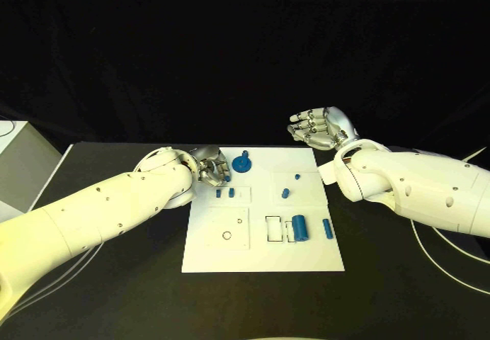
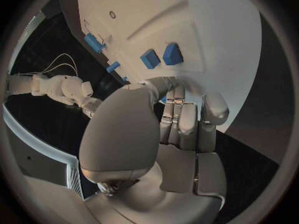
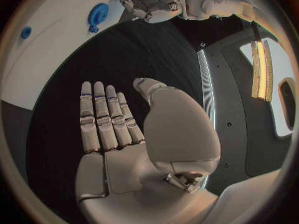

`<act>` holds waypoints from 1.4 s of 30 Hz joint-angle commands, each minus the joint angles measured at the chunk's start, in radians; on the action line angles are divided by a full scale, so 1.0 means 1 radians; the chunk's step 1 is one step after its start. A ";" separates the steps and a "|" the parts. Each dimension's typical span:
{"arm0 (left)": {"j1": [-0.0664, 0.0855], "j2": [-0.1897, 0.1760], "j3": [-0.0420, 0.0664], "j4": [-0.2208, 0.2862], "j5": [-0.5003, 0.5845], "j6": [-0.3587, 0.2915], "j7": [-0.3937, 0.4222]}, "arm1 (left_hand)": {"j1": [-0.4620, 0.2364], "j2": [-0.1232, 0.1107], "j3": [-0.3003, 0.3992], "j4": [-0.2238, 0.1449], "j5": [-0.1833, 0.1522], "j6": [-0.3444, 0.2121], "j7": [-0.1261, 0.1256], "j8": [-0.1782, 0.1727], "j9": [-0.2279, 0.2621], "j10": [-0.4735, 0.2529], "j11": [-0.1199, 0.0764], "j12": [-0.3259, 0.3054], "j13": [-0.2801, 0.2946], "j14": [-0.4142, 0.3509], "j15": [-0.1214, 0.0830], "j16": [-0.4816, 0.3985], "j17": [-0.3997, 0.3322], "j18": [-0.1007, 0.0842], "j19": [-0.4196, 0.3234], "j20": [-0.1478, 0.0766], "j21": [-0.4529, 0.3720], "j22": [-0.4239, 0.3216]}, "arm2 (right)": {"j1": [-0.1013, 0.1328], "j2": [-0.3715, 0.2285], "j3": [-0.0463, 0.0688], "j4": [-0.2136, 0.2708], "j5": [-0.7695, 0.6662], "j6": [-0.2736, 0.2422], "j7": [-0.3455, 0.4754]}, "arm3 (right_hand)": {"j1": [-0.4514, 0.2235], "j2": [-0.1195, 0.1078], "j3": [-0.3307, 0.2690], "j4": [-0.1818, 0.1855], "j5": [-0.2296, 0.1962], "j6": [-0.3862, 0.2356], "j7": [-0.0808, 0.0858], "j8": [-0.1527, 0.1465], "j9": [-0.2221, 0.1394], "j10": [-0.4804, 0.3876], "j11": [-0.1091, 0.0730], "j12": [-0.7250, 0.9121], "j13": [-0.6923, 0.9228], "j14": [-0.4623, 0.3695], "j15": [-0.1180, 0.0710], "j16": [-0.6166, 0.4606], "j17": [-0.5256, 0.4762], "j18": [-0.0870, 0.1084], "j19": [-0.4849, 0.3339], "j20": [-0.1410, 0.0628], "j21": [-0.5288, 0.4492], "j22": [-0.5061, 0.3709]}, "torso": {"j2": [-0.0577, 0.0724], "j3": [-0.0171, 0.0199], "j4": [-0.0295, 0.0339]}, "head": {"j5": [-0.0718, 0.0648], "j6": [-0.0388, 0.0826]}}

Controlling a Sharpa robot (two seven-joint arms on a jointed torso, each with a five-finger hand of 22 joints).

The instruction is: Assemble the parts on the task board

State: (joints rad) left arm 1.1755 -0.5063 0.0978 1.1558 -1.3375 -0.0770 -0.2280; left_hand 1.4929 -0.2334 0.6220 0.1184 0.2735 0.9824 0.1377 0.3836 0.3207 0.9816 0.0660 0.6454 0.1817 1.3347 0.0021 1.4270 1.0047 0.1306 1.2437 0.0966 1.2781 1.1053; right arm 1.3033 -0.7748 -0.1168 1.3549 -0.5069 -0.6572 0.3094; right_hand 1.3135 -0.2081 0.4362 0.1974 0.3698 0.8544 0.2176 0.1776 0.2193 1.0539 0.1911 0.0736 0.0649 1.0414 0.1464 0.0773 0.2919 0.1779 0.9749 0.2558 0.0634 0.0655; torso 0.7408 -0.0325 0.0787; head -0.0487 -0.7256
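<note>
Hands come first in the head view: the left hand (image 1: 212, 168) is low over the far left corner of the task board (image 1: 263, 248), fingers curled downward, and the blue gear (image 1: 242, 164) stands just beside it, toward the board's middle. Two small blue parts (image 1: 226, 192) lie just near of this hand, and a blue cylinder (image 1: 300, 226) with a thinner blue pin (image 1: 327, 227) beside it rests well apart, at the near right of the board. The right hand (image 1: 319, 127) is lifted beyond the far right corner of the board, fingers apart and holding nothing. From the left wrist view, the left hand (image 2: 168, 129) has fingers bent inward close together over the board edge; whether something small is pinched under them I cannot tell, because the palm hides the tips. Two blue blocks (image 2: 161, 56) lie just past the fingertips. From the right wrist view, the right hand (image 3: 124, 129) is flat with fingers straight and side by side, free above the black table (image 3: 149, 55), and the gear (image 3: 97, 14) is well apart from it. I judge the step in hand is work near the gear; the next move asks a careful, small opening of the left fingers, then drawing back.
</note>
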 commanded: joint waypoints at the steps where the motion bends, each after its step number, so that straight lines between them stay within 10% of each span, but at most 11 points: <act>1: -0.006 -0.002 -0.005 0.012 -0.002 0.041 -0.004 | -0.010 -0.001 0.000 -0.009 -0.004 0.007 0.000 -0.002 -0.002 0.007 0.003 -0.005 -0.002 -0.003 0.000 0.003 0.001 -0.016 0.000 0.003 0.001 -0.002 | 0.000 0.000 0.000 0.002 -0.004 0.014 0.010 | 0.000 0.004 0.001 -0.007 0.006 0.004 0.033 -0.006 -0.001 -0.005 -0.002 -0.003 -0.001 0.006 -0.001 -0.007 -0.001 0.008 -0.006 0.001 0.002 -0.001 | 0.000 -0.0007 0.0001 | 0.000 0.000; 34: -0.008 -0.024 -0.005 0.016 0.004 -0.017 -0.003 | -0.025 -0.018 0.009 -0.043 -0.006 -0.107 0.015 -0.124 -0.021 0.024 0.006 -0.045 0.006 -0.011 0.004 0.008 -0.001 -0.013 -0.010 0.007 -0.005 -0.008 | -0.001 -0.009 0.000 0.001 -0.032 0.049 -0.020 | 0.016 -0.004 0.001 -0.033 -0.030 0.008 0.031 -0.015 -0.002 -0.023 -0.001 -0.008 -0.002 0.014 -0.001 -0.003 -0.016 0.008 -0.003 0.001 0.005 0.000 | 0.000 -0.0014 0.0002 | -0.004 0.001; 42: -0.008 -0.048 0.006 0.021 0.058 -0.089 0.043 | -0.029 -0.020 0.007 -0.043 -0.006 -0.126 0.014 -0.140 -0.023 0.024 0.005 -0.049 0.008 -0.023 0.003 0.002 -0.027 -0.008 -0.024 0.007 -0.017 -0.028 | -0.002 -0.026 0.000 -0.012 -0.185 0.155 -0.093 | 0.085 -0.010 0.021 -0.109 -0.095 0.065 -0.009 -0.001 0.007 0.044 -0.045 0.022 0.003 0.204 -0.071 0.095 0.027 0.007 0.186 -0.077 0.093 0.028 | -0.001 -0.0013 -0.0008 | -0.009 0.006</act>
State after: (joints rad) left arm 1.1665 -0.5519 0.1020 1.1736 -1.3268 -0.1094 -0.2232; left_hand 1.4732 -0.2531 0.6319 0.0786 0.2737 0.8609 0.1485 0.2471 0.2982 0.9994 0.0698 0.5996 0.1887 1.3120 0.0057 1.4298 0.9771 0.1308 1.2203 0.1044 1.2616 1.0774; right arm 1.3017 -0.7992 -0.1166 1.3456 -0.5797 -0.5927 0.2656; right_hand 1.3919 -0.2176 0.4556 0.0907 0.2779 0.9135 0.2087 0.1736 0.2247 1.0906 0.1481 0.0905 0.0668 1.2373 0.0794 0.1680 0.3165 0.1778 1.1510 0.1830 0.1520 0.0919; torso 0.7403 -0.0337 0.0784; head -0.0546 -0.7218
